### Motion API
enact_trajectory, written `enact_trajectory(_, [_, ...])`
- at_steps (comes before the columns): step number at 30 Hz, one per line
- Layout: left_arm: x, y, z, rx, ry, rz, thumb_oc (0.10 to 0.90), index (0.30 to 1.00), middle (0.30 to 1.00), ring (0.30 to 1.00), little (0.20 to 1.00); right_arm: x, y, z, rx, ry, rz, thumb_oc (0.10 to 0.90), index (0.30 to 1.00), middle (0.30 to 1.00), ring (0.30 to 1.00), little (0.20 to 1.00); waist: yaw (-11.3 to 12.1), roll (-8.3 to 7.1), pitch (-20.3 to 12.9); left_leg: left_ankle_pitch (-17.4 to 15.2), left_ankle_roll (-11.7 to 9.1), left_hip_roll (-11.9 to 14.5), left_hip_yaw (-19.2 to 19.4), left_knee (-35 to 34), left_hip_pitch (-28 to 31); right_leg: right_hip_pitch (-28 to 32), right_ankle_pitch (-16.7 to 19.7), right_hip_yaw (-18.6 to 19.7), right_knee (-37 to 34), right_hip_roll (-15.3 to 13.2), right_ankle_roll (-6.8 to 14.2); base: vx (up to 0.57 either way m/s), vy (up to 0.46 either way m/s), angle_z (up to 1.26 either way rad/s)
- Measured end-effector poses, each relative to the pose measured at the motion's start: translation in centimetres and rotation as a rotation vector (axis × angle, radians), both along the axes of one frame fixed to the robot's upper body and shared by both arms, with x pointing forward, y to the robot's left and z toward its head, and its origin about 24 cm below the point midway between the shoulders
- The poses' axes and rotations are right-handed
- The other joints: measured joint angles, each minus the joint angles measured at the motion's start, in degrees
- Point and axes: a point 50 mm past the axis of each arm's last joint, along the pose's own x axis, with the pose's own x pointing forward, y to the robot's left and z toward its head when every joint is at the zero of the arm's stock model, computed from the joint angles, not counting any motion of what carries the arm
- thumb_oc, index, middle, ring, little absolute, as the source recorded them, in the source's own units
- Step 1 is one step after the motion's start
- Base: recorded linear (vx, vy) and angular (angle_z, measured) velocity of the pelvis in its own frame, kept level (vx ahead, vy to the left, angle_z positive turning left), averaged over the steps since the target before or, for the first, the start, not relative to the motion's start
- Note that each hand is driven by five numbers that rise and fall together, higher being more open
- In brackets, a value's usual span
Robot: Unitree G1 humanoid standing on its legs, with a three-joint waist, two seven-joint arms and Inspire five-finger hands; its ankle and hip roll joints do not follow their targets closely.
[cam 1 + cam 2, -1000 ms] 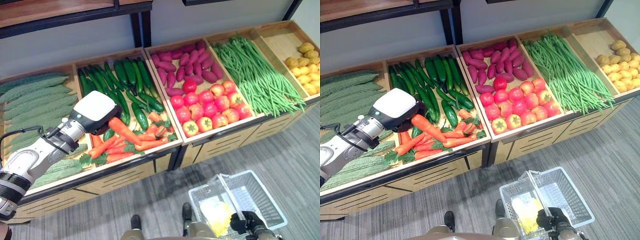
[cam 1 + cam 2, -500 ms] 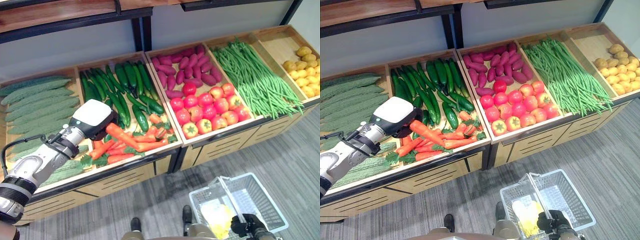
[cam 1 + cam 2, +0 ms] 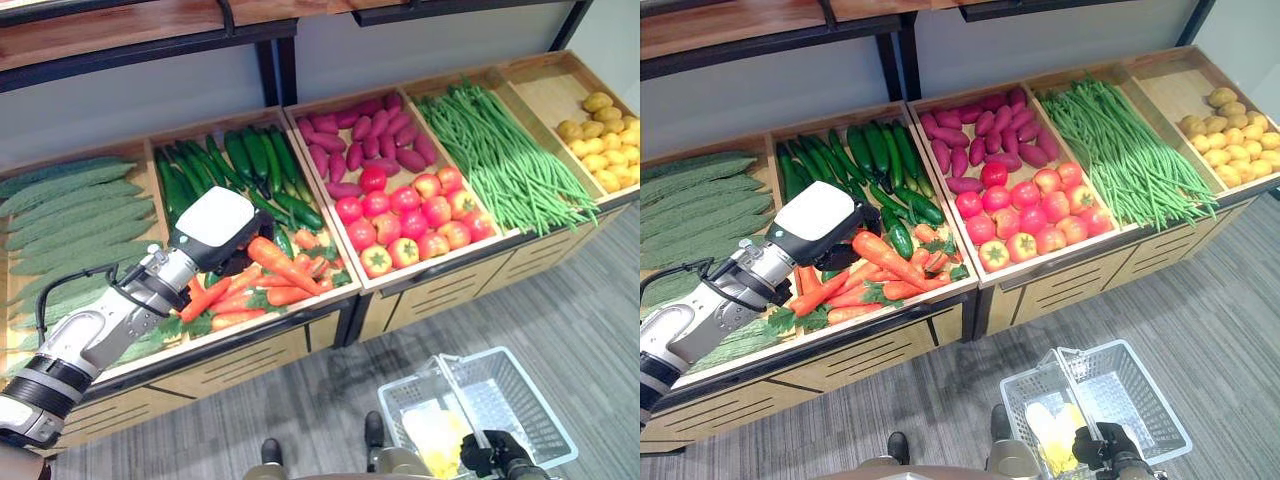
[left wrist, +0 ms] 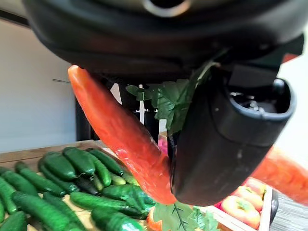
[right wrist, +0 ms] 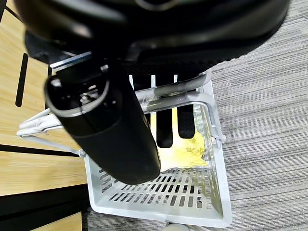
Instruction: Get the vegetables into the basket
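over the carrot bin (image 3: 262, 300), the left hand (image 3: 214, 232) has its fingers and thumb clamped on a carrot (image 3: 283, 265), which hangs just above the pile and points toward the tomatoes (image 3: 405, 216). cucumbers (image 3: 245, 165) lie behind it in the same crate, bitter gourds (image 3: 70, 205) in the next crate toward the robot's left. purple sweet potatoes (image 3: 365, 135), green beans (image 3: 505, 160) and potatoes (image 3: 600, 135) fill the bins further to the right. down on the floor side, the right hand (image 5: 108, 130) is curled round the handle (image 5: 171, 94) of the white basket (image 5: 202, 192), which has something yellow (image 5: 185, 147) inside.
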Motion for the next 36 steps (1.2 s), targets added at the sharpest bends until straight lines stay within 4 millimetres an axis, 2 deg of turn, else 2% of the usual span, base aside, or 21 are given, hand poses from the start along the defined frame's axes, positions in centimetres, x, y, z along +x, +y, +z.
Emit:
enact_trajectory(7, [-0.1, -0.2, 0.1, 0.006, 0.005, -0.015, 0.400, 0.300, 0.300, 0.300, 0.300, 0.0, 0.0, 0.0, 0.000, 0.002, -0.001, 0.400, 0.300, 0.300, 0.300, 0.300, -0.2, -0.04, 0.0, -0.1, 0.1, -0.3, 0.9, 0.0, 0.6, 0.0, 0.0, 0.9, 0.0, 0.0, 0.2, 0.00, 0.043, -0.06])
enact_trajectory(10, [-0.1, -0.2, 0.0, 0.010, 0.014, -0.016, 0.400, 0.300, 0.300, 0.300, 0.300, 0.4, 0.0, 0.1, 0.000, -0.010, 0.002, 0.400, 0.300, 0.300, 0.300, 0.300, 0.0, -0.25, 0.0, -0.4, 0.3, -0.6, 2.5, 0.1, 0.9, -0.6, 0.4, 2.3, 0.3, -0.2, 0.6, -0.07, 0.114, -0.24])
enact_trajectory(15, [0.3, -1.6, 0.4, 0.030, 0.013, -0.077, 0.400, 0.300, 0.300, 0.300, 0.300, 0.9, 0.1, 0.2, 0.002, -0.031, 0.004, 0.400, 0.300, 0.300, 0.300, 0.300, -1.7, -1.68, 0.7, -1.2, 1.2, -3.0, 4.5, 0.1, 1.0, -1.6, 1.1, 4.7, 0.3, -1.7, 1.8, -0.06, 0.156, -0.19])
enact_trajectory(18, [0.5, -1.9, 0.9, 0.034, -0.004, -0.096, 0.400, 0.300, 0.300, 0.300, 0.300, 1.1, 0.3, 0.3, 0.008, -0.061, -0.018, 0.400, 0.300, 0.300, 0.300, 0.300, -3.2, -3.04, 1.3, -2.0, 2.7, -5.2, 7.0, 0.1, 1.1, -3.0, 2.0, 7.6, 0.4, -3.7, 3.4, -0.14, 0.142, -0.36])
enact_trajectory(20, [0.7, -2.0, 1.2, 0.044, -0.014, -0.101, 0.400, 0.300, 0.300, 0.300, 0.300, 1.3, 0.6, 0.1, 0.016, -0.065, -0.027, 0.400, 0.300, 0.300, 0.300, 0.300, -3.5, -4.30, 1.7, -2.5, 3.6, -7.0, 9.5, 0.3, 1.0, -4.9, 4.2, 9.4, 0.5, -4.3, 3.5, -0.22, 0.134, -0.64])
enact_trajectory(21, [0.7, -1.9, 1.5, 0.054, -0.020, -0.099, 0.400, 0.300, 0.300, 0.300, 0.300, 1.6, 0.9, 0.1, 0.024, -0.071, -0.024, 0.400, 0.300, 0.300, 0.300, 0.300, -3.5, -4.90, 2.1, -3.1, 4.6, -7.5, 10.8, 0.4, 0.8, -5.9, 6.0, 9.1, 0.6, -4.3, 3.8, -0.16, 0.070, -0.94])
enact_trajectory(22, [0.7, -1.6, 1.7, 0.069, -0.024, -0.090, 0.400, 0.300, 0.300, 0.300, 0.300, 2.3, 1.4, 0.1, 0.035, -0.085, -0.020, 0.400, 0.300, 0.300, 0.300, 0.300, -3.3, -5.32, 2.3, -4.0, 5.5, -7.6, 12.3, 1.4, -0.4, -8.2, 9.8, 7.4, 0.4, -3.6, 4.7, -0.10, 0.058, -0.98])
enact_trajectory(23, [0.7, -1.3, 1.8, 0.079, -0.025, -0.084, 0.400, 0.300, 0.300, 0.300, 0.300, 2.7, 1.6, 0.1, 0.039, -0.093, -0.015, 0.400, 0.300, 0.300, 0.300, 0.300, -2.7, -5.14, 2.6, -4.3, 6.3, -6.9, 12.5, 1.9, -1.1, -9.4, 11.7, 6.6, 0.4, -3.1, 4.7, -0.09, 0.048, -0.94])
enact_trajectory(24, [0.8, -1.1, 1.7, 0.088, -0.017, -0.075, 0.400, 0.300, 0.300, 0.300, 0.300, 3.4, 1.9, 0.1, 0.047, -0.108, -0.010, 0.400, 0.300, 0.300, 0.300, 0.300, -3.4, -4.33, 3.3, -4.0, 7.3, -5.5, 13.5, 2.0, -1.0, -9.5, 10.1, 1.9, 1.7, -3.0, 4.9, -0.14, 0.092, -0.58])
enact_trajectory(25, [0.8, -1.7, 1.4, 0.062, -0.015, -0.090, 0.400, 0.300, 0.300, 0.300, 0.300, 2.1, 1.7, -0.2, 0.041, -0.070, -0.030, 0.400, 0.300, 0.300, 0.300, 0.300, -3.0, -2.80, 3.4, -2.8, 6.9, -3.7, 14.8, 1.7, -0.8, -8.9, 2.7, -5.8, 8.0, -3.1, 3.4, -0.11, 0.110, -0.69])
enact_trajectory(26, [0.7, -1.6, 1.7, 0.079, -0.021, -0.099, 0.400, 0.300, 0.300, 0.300, 0.300, 1.2, 1.5, -0.4, 0.032, -0.035, -0.045, 0.400, 0.300, 0.300, 0.300, 0.300, -0.8, -2.18, 3.7, -2.7, 6.8, -2.2, 16.9, 2.1, -0.4, -8.8, -3.9, -11.7, 18.3, -4.7, 2.8, -0.10, 0.091, -0.64])
enact_trajectory(28, [0.6, -0.7, 2.0, 0.112, -0.019, -0.067, 0.400, 0.300, 0.300, 0.300, 0.300, 0.2, 1.1, -0.5, 0.022, -0.003, -0.055, 0.400, 0.300, 0.300, 0.300, 0.300, 0.7, -1.96, 3.9, -2.7, 6.8, -0.4, 19.0, 2.3, 0.7, -5.5, -11.6, -16.0, 28.8, -7.3, 3.9, -0.09, 0.015, -0.71])
enact_trajectory(29, [0.4, 0.4, 2.0, 0.138, -0.010, -0.028, 0.400, 0.300, 0.300, 0.300, 0.300, 0.0, 1.1, -0.5, 0.023, -0.002, -0.054, 0.400, 0.300, 0.300, 0.300, 0.300, 2.2, -2.07, 3.6, -2.6, 6.5, 0.1, 20.6, 2.5, 1.8, -2.3, -12.9, -16.9, 30.0, -8.9, 4.2, -0.10, -0.045, -0.87])
enact_trajectory(30, [0.2, 1.0, 2.3, 0.146, -0.014, -0.004, 0.400, 0.300, 0.300, 0.300, 0.300, -0.2, 1.2, -0.6, 0.023, -0.002, -0.052, 0.400, 0.300, 0.300, 0.300, 0.300, 3.4, -3.01, 2.9, -2.5, 6.3, 0.1, 21.7, 2.8, 2.0, 0.3, -11.9, -16.8, 25.6, -9.1, 4.2, -0.09, -0.084, -0.92])
enact_trajectory(31, [0.2, 1.7, 2.5, 0.152, -0.018, 0.027, 0.400, 0.300, 0.300, 0.300, 0.300, 0.5, 1.1, -0.4, 0.016, -0.018, -0.041, 0.400, 0.300, 0.300, 0.300, 0.300, 3.7, -3.09, 2.9, -2.4, 5.9, 0.3, 22.5, 3.7, 1.6, 2.4, -12.2, -17.2, 20.0, -8.1, 4.0, -0.06, -0.109, -1.06])
enact_trajectory(32, [-0.3, 2.4, 2.1, 0.137, -0.006, 0.052, 0.400, 0.300, 0.300, 0.300, 0.300, 1.5, 0.8, -0.1, 0.006, -0.035, -0.028, 0.400, 0.300, 0.300, 0.300, 0.300, 4.3, -2.38, 2.7, -2.3, 5.5, 1.4, 23.0, 5.9, 1.3, 3.7, -11.8, -17.9, 15.4, -6.4, 2.3, -0.02, -0.195, -0.90])
enact_trajectory(33, [-0.5, 2.5, 2.0, 0.125, -0.003, 0.056, 0.400, 0.300, 0.300, 0.300, 0.300, 1.8, 1.0, -0.1, 0.008, -0.036, -0.021, 0.400, 0.300, 0.300, 0.300, 0.300, 4.3, -2.69, 2.6, -3.0, 5.4, 2.3, 23.2, 10.2, -0.4, 5.0, -11.0, -18.0, 12.0, -5.7, 0.8, 0.01, -0.159, -1.00])
enact_trajectory(34, [-0.7, 2.2, 1.7, 0.093, -0.001, 0.042, 0.400, 0.300, 0.300, 0.300, 0.300, 1.6, 0.6, 0.1, -0.001, -0.042, -0.022, 0.400, 0.300, 0.300, 0.300, 0.300, 4.3, -2.64, 1.8, -5.2, 3.4, 0.4, 21.5, 7.2, -1.5, 5.1, -10.5, -17.5, 8.7, -5.3, 0.1, 0.01, -0.238, -0.78])
enact_trajectory(35, [-1.0, 1.6, 1.4, 0.070, 0.005, 0.019, 0.400, 0.300, 0.300, 0.300, 0.300, 1.5, -0.5, 0.6, -0.030, -0.039, -0.021, 0.400, 0.300, 0.300, 0.300, 0.300, 4.5, 0.14, 0.8, -0.7, 3.2, 0.2, 21.7, 1.5, -0.6, 5.1, -10.4, -15.7, 7.1, -3.0, 0.2, -0.03, -0.209, -0.96])
enact_trajectory(36, [-1.1, 1.5, 1.2, 0.066, 0.011, 0.007, 0.400, 0.300, 0.300, 0.300, 0.300, 1.3, 0.0, 0.2, -0.022, -0.030, -0.028, 0.400, 0.300, 0.300, 0.300, 0.300, 4.3, -0.67, 0.6, 0.6, 3.1, 0.5, 22.6, 2.1, 0.0, 5.8, -9.5, -14.7, 5.4, -2.4, 0.1, -0.09, -0.388, -0.44])
